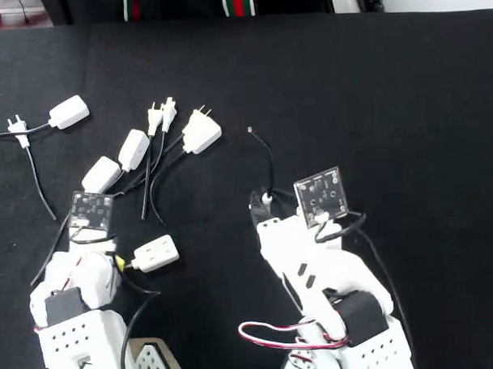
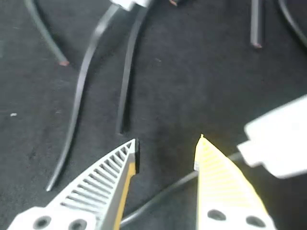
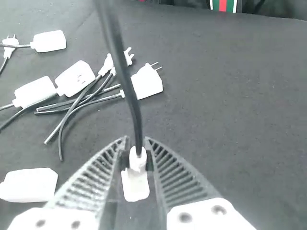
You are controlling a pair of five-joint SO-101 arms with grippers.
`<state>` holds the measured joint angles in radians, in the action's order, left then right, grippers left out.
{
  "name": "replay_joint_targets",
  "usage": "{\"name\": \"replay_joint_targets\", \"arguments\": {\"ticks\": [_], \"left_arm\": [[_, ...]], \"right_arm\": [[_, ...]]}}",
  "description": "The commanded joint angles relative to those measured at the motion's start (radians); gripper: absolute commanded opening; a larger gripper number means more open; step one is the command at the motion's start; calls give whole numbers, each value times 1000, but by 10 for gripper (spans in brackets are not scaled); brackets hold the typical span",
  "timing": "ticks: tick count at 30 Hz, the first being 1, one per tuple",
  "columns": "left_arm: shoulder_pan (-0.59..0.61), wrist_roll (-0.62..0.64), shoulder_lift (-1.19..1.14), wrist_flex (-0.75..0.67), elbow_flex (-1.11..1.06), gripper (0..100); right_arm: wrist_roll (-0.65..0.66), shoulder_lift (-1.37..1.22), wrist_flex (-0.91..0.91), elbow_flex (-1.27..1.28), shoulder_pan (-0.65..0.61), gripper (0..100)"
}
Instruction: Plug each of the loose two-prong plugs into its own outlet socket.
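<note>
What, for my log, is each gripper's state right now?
Left gripper: open, holding nothing.
Right gripper: closed on a white plug.

Black table (image 1: 389, 82), loose plugs (image 1: 154, 119), white sockets (image 1: 156, 253)

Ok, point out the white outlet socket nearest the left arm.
In the high view the outlet socket lies at left, just beside the left hand, nearer the arms than the loose plugs.

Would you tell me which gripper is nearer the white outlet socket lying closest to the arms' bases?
Left. The left gripper is open right beside the outlet socket; the right gripper, shut on a plug, is farther off.
</note>
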<state>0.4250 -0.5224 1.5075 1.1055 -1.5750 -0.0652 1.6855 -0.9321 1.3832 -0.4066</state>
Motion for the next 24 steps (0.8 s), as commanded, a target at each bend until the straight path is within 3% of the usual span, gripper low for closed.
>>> {"name": "replay_joint_targets", "arguments": {"ticks": [1, 5, 12, 18, 24], "left_arm": [[-73, -57, 6, 87, 122, 206], [-137, -167, -3, 104, 160, 206], [-364, -354, -5, 110, 143, 207], [-464, -391, -52, 103, 189, 273], [-487, -436, -348, 49, 332, 281]], "right_arm": [[-61, -27, 54, 19, -11, 11], [-66, -38, 80, 24, -6, 11], [-66, -38, 54, 24, -5, 11], [-64, -38, 41, 22, -5, 11], [-64, -38, 3, -13, 38, 11]]}}
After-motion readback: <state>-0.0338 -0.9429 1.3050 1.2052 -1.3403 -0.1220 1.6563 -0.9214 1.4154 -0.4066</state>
